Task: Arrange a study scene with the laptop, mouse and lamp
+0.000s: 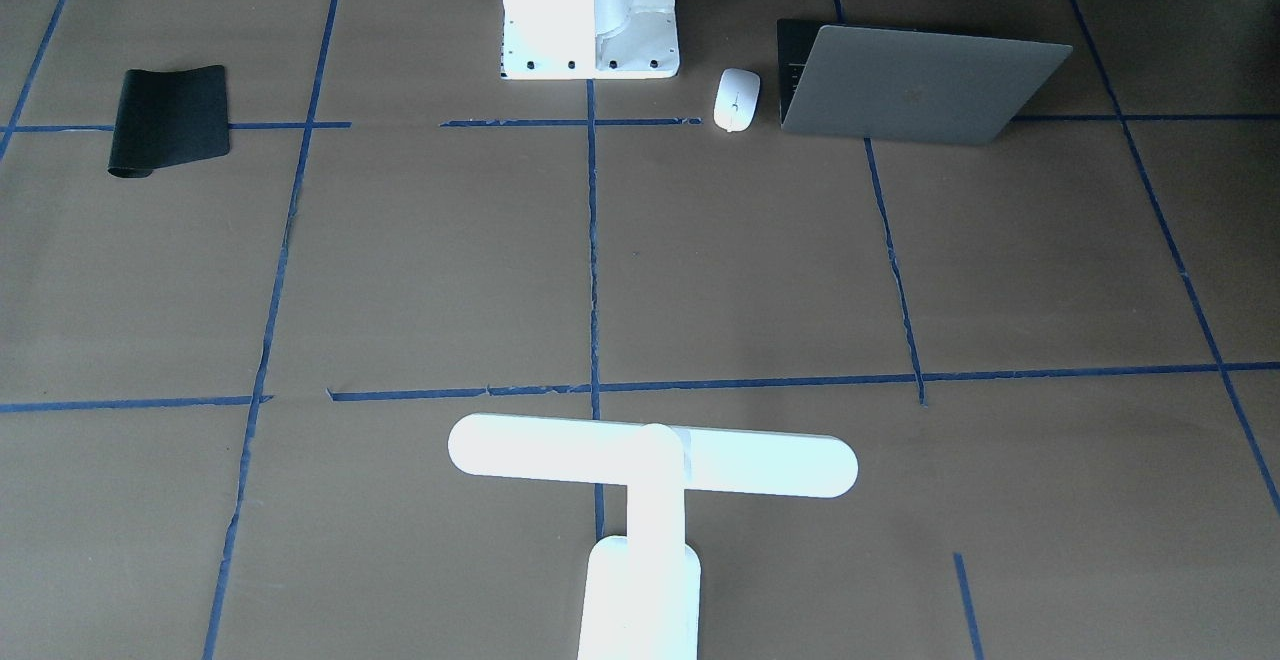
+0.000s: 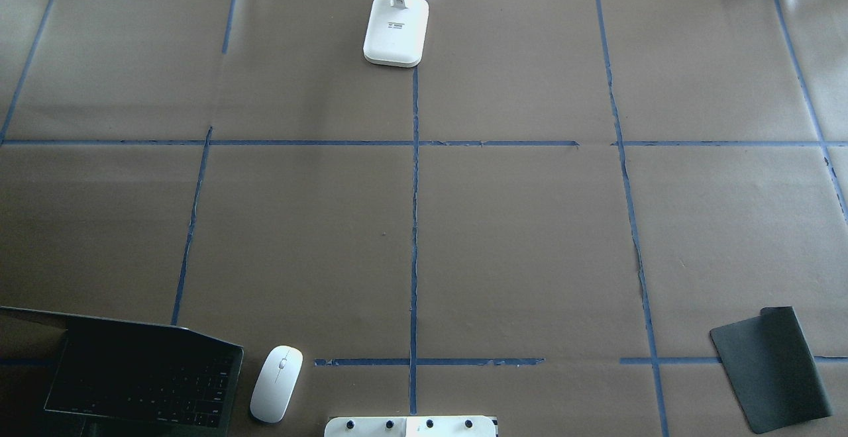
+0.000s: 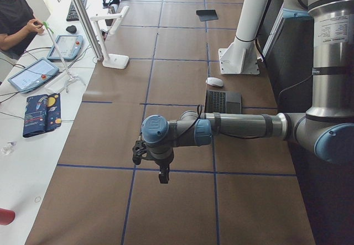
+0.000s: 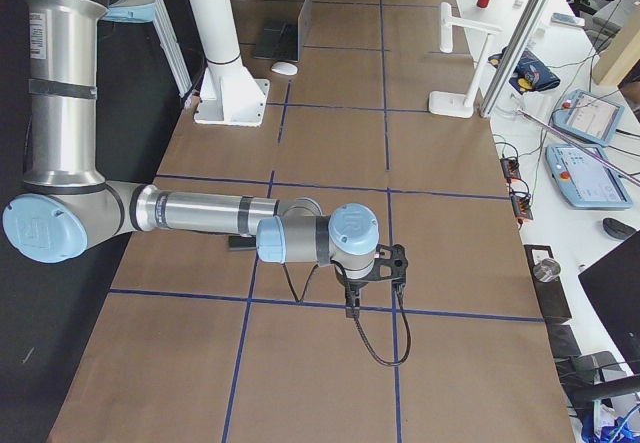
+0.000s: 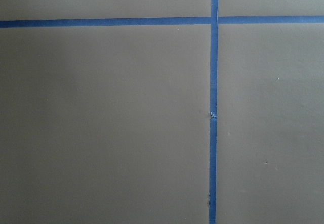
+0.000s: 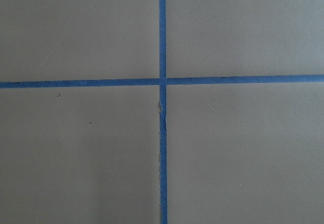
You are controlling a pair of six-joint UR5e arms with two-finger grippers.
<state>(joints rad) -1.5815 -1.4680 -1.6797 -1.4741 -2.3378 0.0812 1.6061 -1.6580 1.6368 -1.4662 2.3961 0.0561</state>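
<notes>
The laptop (image 2: pixel 142 374) stands half open at the table's near left corner, its grey lid (image 1: pixel 925 80) facing away from the robot. The white mouse (image 2: pixel 276 383) lies beside it, between the laptop and the robot base; it also shows in the front view (image 1: pixel 736 99). The white T-shaped lamp (image 1: pixel 650 460) stands upright at the far edge, in the middle, its base (image 2: pixel 395 30) on the paper. My left gripper (image 3: pixel 138 154) and right gripper (image 4: pixel 395 265) hover over bare table beyond each end. They show only in side views, so I cannot tell whether they are open. Both wrist views show only brown paper and blue tape.
A black mouse pad (image 2: pixel 772 367) with a curled edge lies at the near right. The white robot base (image 1: pixel 590 10) stands at the near middle edge. Blue tape lines (image 2: pixel 415 225) divide the brown paper. An operator (image 3: pixel 16 18) and tablets are at a side table.
</notes>
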